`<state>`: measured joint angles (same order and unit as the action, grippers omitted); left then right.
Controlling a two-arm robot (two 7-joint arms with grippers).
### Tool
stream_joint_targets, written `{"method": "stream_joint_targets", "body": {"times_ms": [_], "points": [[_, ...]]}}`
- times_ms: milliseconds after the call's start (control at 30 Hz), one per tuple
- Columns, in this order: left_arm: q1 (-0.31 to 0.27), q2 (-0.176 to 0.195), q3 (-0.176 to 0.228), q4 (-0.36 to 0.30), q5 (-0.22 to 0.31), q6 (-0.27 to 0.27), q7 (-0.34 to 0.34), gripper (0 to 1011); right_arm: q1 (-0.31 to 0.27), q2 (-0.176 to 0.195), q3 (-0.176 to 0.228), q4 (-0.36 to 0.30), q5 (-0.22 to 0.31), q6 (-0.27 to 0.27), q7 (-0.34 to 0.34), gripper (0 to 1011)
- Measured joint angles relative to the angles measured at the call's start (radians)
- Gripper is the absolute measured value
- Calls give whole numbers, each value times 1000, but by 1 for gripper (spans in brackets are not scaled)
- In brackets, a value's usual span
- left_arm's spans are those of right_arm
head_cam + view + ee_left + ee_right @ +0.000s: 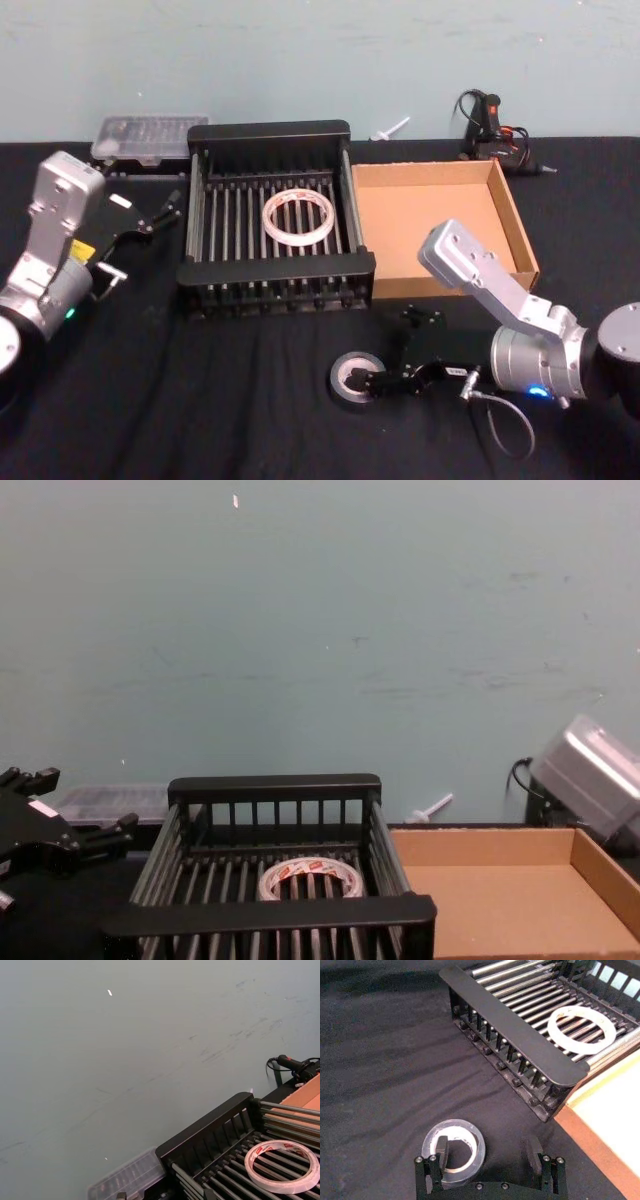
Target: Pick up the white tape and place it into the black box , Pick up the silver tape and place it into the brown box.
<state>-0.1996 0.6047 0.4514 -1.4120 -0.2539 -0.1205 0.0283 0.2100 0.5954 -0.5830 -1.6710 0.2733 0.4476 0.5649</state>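
White tape (pixel 297 216) already lies flat on black box (pixel 277 295) floor. Silver tape (pixel 351 378) on counter (pixel 200 400) just in front of black box. Right pincer (pixel 487 1152) wide open, empty, one finger inside core, other outside and well clear. Left pincer (pixel 160 213) open, idle left of black box. Risk: off-centre closing shoves roll sideways; thin wall grip may slip before brown box (pixel 505 215).

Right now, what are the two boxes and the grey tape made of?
The black box looks like hard plastic with shiny metal-looking floor bars. The brown box looks like matte cardboard, with tan walls and folded edges. The silver tape has a glossy grey face, likely duct tape.
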Motion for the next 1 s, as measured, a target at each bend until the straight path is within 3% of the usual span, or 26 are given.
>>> {"method": "stream_joint_targets", "body": {"times_ms": [1000], "points": [[0,0,0,0,0,0,0,1001,37,-30,-29,62,-6,14,-7,1000]]}}
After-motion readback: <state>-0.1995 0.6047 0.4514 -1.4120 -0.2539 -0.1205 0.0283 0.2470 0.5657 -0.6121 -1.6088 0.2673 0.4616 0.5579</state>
